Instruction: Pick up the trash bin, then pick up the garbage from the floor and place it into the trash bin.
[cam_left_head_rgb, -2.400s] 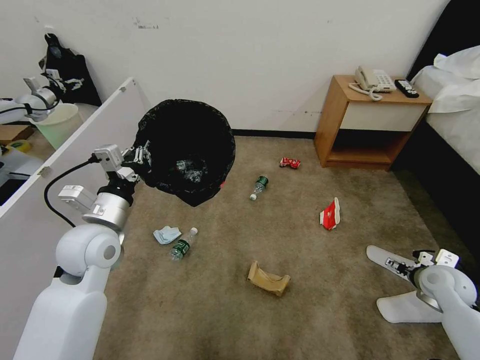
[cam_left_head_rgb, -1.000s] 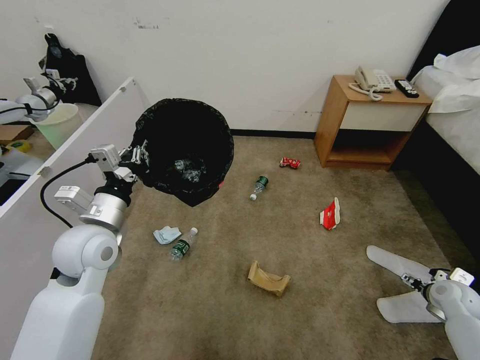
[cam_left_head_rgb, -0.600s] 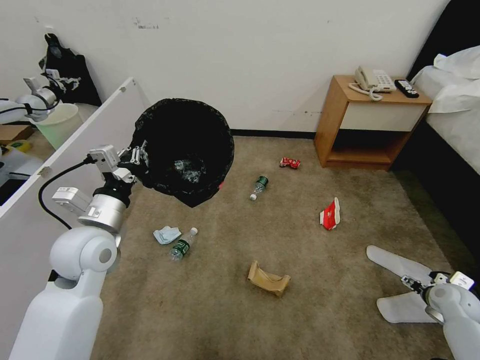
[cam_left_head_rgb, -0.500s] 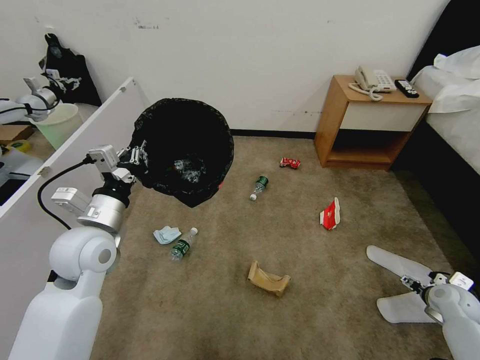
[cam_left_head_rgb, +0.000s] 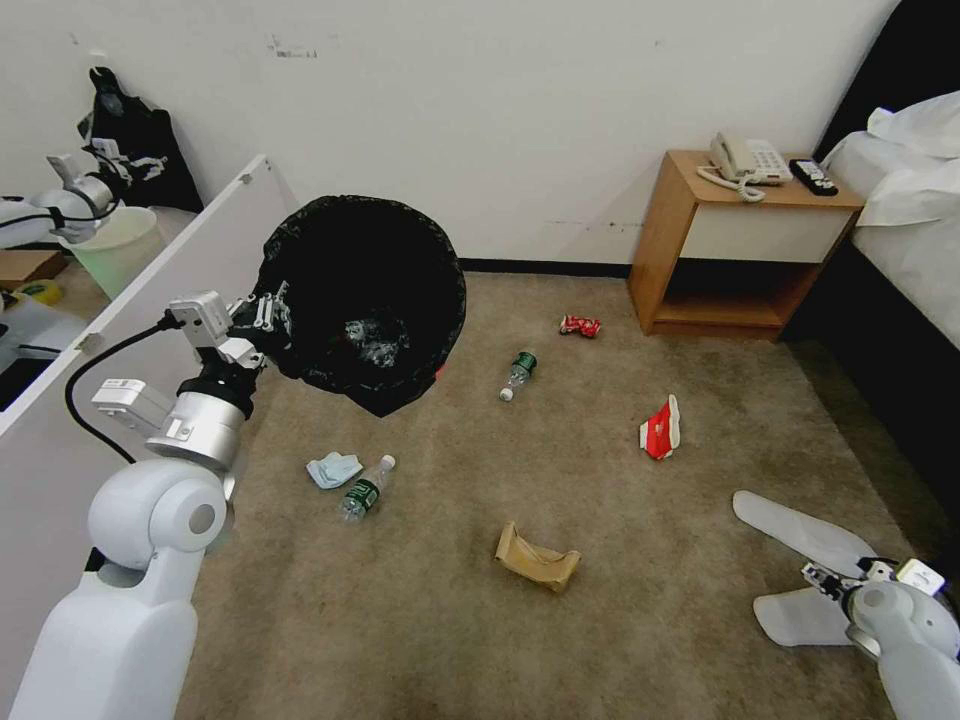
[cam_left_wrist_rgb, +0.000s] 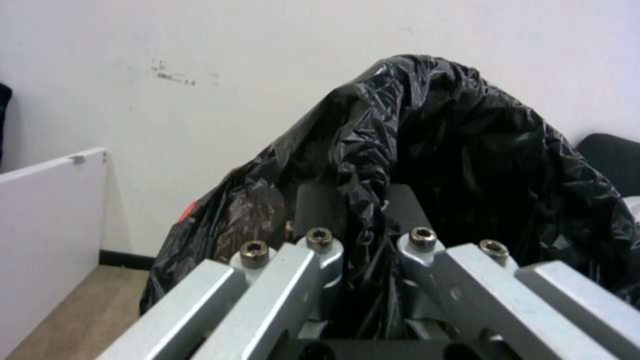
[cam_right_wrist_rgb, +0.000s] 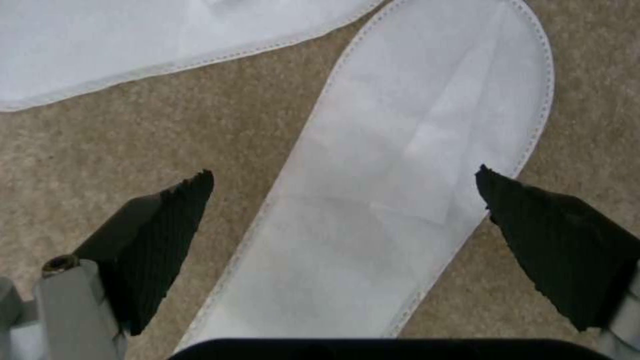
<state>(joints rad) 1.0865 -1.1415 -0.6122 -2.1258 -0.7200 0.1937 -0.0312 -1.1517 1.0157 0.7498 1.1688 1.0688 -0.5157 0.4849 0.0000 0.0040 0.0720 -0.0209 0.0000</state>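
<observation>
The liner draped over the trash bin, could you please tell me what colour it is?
Black, crinkly and glossy liner, best seen in the left wrist view.

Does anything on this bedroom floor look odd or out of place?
Yes. Litter is strewn over the carpet: two bottles, a crushed can, a carton, a paper bag, a mask and two slippers. The trash bin hangs tilted in the left gripper.

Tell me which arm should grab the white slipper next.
Right, probably. The right gripper hangs open directly over one white slipper, fingers either side of it, near the floor. The left gripper is shut on the trash bin, held up at my left side.
</observation>
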